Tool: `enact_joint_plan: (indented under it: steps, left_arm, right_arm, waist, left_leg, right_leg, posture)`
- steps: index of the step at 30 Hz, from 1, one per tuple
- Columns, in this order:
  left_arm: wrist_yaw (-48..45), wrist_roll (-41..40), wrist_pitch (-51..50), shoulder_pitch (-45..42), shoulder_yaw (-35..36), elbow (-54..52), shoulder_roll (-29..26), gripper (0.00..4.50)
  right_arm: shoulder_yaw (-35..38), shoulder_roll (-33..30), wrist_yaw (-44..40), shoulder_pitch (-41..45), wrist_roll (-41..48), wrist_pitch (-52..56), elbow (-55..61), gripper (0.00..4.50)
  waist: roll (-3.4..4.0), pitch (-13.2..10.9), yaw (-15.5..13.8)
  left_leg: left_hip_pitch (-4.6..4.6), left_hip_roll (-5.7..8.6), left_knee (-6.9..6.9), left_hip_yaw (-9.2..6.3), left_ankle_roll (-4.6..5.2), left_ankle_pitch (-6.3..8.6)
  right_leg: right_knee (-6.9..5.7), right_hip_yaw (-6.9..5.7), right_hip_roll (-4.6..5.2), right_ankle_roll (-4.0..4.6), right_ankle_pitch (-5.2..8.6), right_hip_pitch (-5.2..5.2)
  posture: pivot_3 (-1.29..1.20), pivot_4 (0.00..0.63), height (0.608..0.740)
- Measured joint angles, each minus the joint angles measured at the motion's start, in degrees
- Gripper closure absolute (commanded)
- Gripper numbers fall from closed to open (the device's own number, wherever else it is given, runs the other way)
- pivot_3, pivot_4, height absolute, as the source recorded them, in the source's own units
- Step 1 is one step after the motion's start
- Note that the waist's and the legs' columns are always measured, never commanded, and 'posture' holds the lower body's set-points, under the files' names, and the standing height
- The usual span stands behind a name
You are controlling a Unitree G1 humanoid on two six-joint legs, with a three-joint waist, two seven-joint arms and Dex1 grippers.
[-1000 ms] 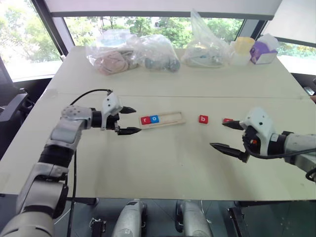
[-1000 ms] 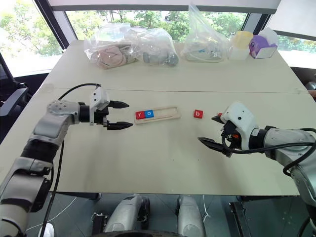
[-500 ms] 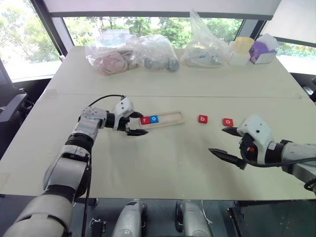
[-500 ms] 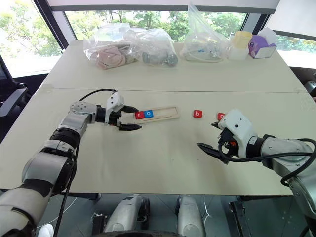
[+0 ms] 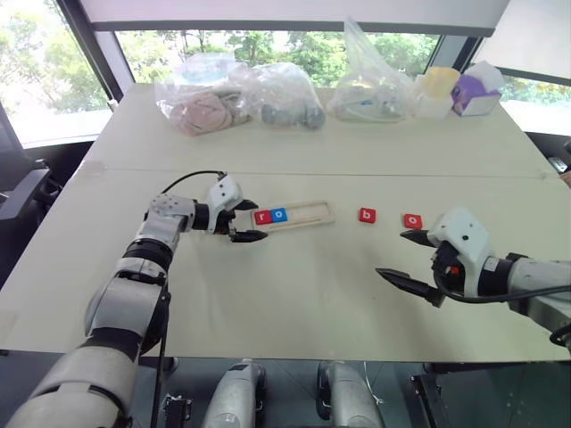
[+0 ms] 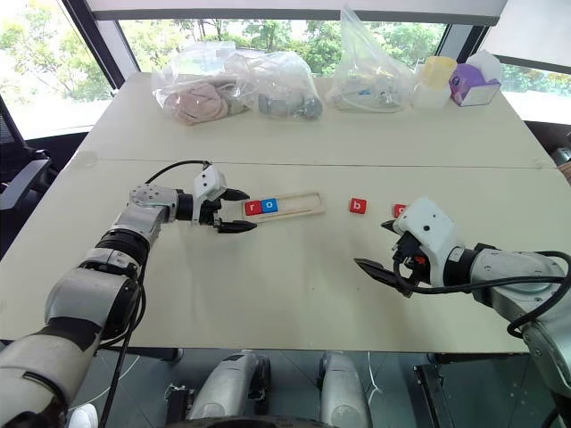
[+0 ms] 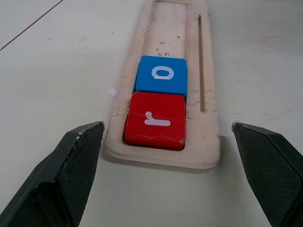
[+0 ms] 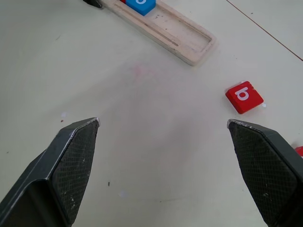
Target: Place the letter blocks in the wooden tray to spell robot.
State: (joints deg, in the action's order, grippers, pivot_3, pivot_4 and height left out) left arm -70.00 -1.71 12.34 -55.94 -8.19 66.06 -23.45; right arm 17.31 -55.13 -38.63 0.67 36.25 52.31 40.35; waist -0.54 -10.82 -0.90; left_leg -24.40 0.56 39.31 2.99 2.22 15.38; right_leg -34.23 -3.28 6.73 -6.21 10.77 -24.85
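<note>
On the table (image 5: 294, 294), the tray (image 5: 308, 215) serves as the landmark and lies lengthwise across the middle. At its left end sit two letter blocks, touching: a red "r" (image 7: 155, 120) at the very end and a blue "o" (image 7: 162, 75) next to it toward the middle; the remainder of the groove is bare wood. To the right of the tray, apart from it, lies a red "b" (image 5: 367, 215) flat on the table, and farther right a second red block, another "o" (image 5: 412, 220). Left gripper (image 5: 246, 220): just off the tray's left end, fingers spread wide on either side of that end, holding nothing. Right gripper (image 5: 406, 257): well to the right of the tray and nearer the robot, beyond the loose red blocks, fingers likewise wide apart and empty. Behind the tray, along the far edge of the table, stand clear plastic bags (image 5: 241, 94) of assorted items and a purple box (image 5: 477, 92).
</note>
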Motion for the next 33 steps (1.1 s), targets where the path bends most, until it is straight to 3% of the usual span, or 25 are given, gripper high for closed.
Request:
enact_joint_plan:
  steps: [14, 19, 27, 33]
  left_arm:
    - [1.4, 2.2, 0.9, -0.9, 0.2, 1.8, 1.9, 0.00]
    - [1.5, 2.6, 1.2, -0.9, 0.2, 1.8, 2.1, 1.32]
    - [1.2, 2.9, 1.7, -0.9, 0.1, 1.9, 2.1, 1.32]
    - [-4.6, 2.7, 2.3, 1.5, -0.1, -2.1, 1.9, 1.32]
  right_arm:
    - [0.0, 0.0, 0.1, -0.5, 0.0, 0.2, 0.1, 0.04]
    - [0.0, 0.0, 0.5, -0.5, -0.1, 0.2, 0.1, 0.00]
    - [0.0, -0.1, 0.6, -0.1, -0.1, 0.2, 0.1, 0.00]
    - [0.0, -0.3, 0.5, 0.2, -0.2, 0.2, 0.1, 0.00]
  waist:
    - [0.00, 0.0, -0.9]
    - [-0.01, 0.0, -1.3]
    - [-0.01, 0.0, -1.3]
    - [0.00, 0.0, -1.4]
  left_leg:
    - [0.01, 0.00, 0.11, -0.01, 0.01, 0.00]
    - [0.01, 0.00, 0.13, 0.00, 0.01, 0.01]
    - [0.02, 0.00, 0.16, 0.00, 0.01, 0.01]
    - [0.01, 0.00, 0.18, -0.01, 0.03, 0.02]
  right_leg:
    - [-0.01, 0.00, 0.00, -0.01, -0.01, 0.06]
    - [-0.01, 0.00, 0.00, 0.00, -0.01, 0.06]
    - [-0.02, 0.00, 0.00, -0.01, -0.01, 0.08]
    - [-0.01, 0.00, 0.01, 0.00, -0.01, 0.09]
  posture:
    - [0.00, 0.150, 0.740]
    - [0.00, 0.150, 0.740]
    - [0.00, 0.150, 0.740]
    - [0.00, 0.150, 0.740]
